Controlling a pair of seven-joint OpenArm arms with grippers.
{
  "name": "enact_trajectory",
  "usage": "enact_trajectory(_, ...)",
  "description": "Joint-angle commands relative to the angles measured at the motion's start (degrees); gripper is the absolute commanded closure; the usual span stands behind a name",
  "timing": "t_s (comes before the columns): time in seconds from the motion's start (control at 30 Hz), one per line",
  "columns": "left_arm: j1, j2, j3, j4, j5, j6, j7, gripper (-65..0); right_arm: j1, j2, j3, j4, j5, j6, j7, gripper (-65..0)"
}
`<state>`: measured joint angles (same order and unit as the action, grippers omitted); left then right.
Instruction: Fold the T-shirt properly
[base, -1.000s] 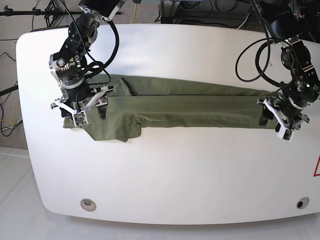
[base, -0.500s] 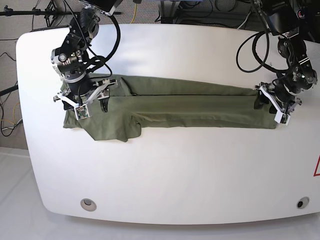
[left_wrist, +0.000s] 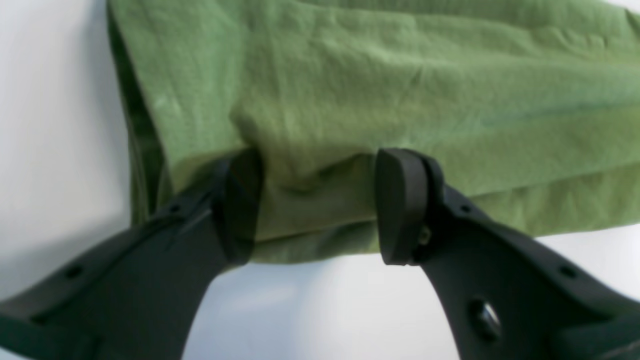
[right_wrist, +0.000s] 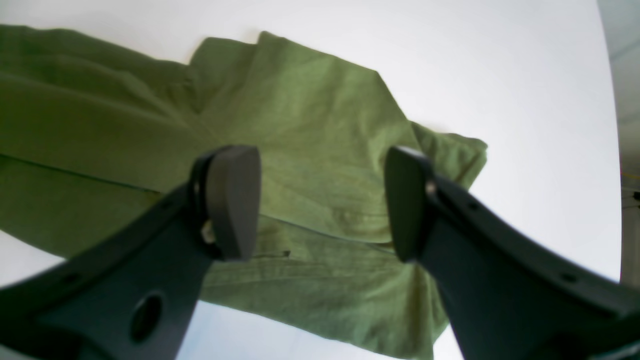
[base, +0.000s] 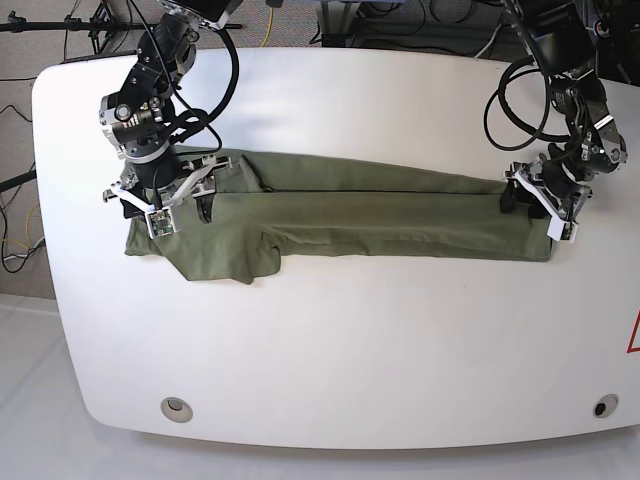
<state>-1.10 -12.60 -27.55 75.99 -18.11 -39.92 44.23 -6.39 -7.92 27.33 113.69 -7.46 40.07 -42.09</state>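
The olive-green T-shirt (base: 380, 215) lies as a long narrow strip across the white table (base: 350, 350). A wider sleeve part (base: 225, 260) sits at its left end. My right gripper (base: 165, 212) hovers over that left end. In the right wrist view it (right_wrist: 320, 200) stands open above the cloth (right_wrist: 310, 130), gripping nothing. My left gripper (base: 530, 210) is at the strip's right end. Its (left_wrist: 320, 207) fingers (left_wrist: 400, 205) are open and straddle the folded edge of the shirt (left_wrist: 375, 90).
Two round holes, one left (base: 177, 407) and one right (base: 600, 407), sit near the table's front edge. Cables and stands (base: 400, 20) crowd the floor beyond the far edge. A red mark (base: 634, 335) shows at the right border.
Both grippers have moved toward the far side of the table, over the shirt's ends. The left one also shifted inward. Their jaws stay equally wide and the shirt lies as before.
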Motion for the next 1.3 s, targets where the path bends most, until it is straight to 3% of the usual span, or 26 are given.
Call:
enact_trajectory(0.0,-0.23,-0.28,-0.32,2.72,-0.51,-0.08,1.80,-33.7,0.81,0.30,0.01,1.39,0.53,-0.07,1.30,-38.0)
enact_trajectory(0.27,1.04,-0.56,-0.16,11.00,-1.25,-0.08,4.41,-34.9,0.82,0.56,-0.32,0.39,0.44,-0.07,1.05,-38.1)
enact_trajectory(0.73,-0.33,-3.12,-0.47,6.60,-0.71,-0.08,2.53,-30.3,1.96,1.68,0.31,-5.59,0.57,-0.07,1.55,-37.8)
enact_trajectory(1.07,1.92,-2.04,-2.19,24.87,-0.11,-0.08,1.32,-32.7,1.62,0.16,-0.01,-1.94,0.37,-0.07,0.97,-37.8)
enact_trajectory(1.27,2.49,-1.21,-5.93,27.54,-0.33,-0.08,0.83,-32.9,1.50,0.03,0.76,-2.52,0.11,-0.07,0.81,-37.7)
